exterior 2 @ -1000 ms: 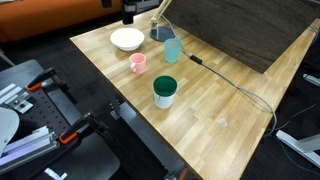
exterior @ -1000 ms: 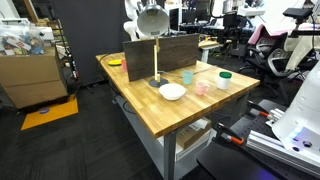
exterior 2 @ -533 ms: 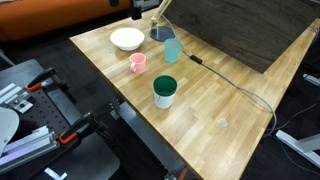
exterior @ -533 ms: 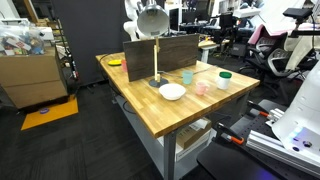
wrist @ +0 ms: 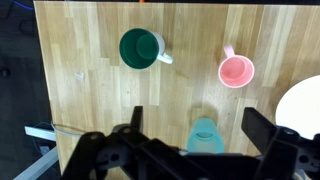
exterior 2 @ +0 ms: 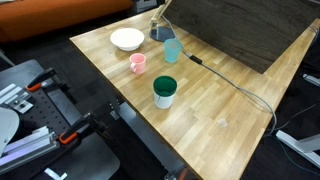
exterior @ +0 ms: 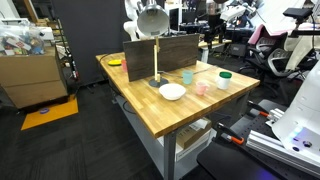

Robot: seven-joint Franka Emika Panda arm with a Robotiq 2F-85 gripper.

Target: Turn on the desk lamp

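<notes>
Wrist view: the black hand (wrist: 193,118), fingers spread wide, hangs over a pale planked wooden surface (wrist: 90,70) bearing a glossy green mug (wrist: 140,47) and teal cup (wrist: 205,135). In an exterior view, the brass-stemmed, silver-domed desk lamp (exterior: 152,20) stands at the surface's rear before a dark panel (exterior: 180,50).

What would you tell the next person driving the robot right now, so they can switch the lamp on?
The claw is open and holds nothing. It hangs well above the table, looking down on the cups.
The lamp stands upright in front of the dark board. Its base sits beside the light blue cup and near the white bowl. Its cord runs along the table.
Done: nothing that shows. The claw is not touching the lamp, and the shade shows no glow.
Left: bring the claw to the lamp, find the switch (I cannot see one) and press it.
</notes>
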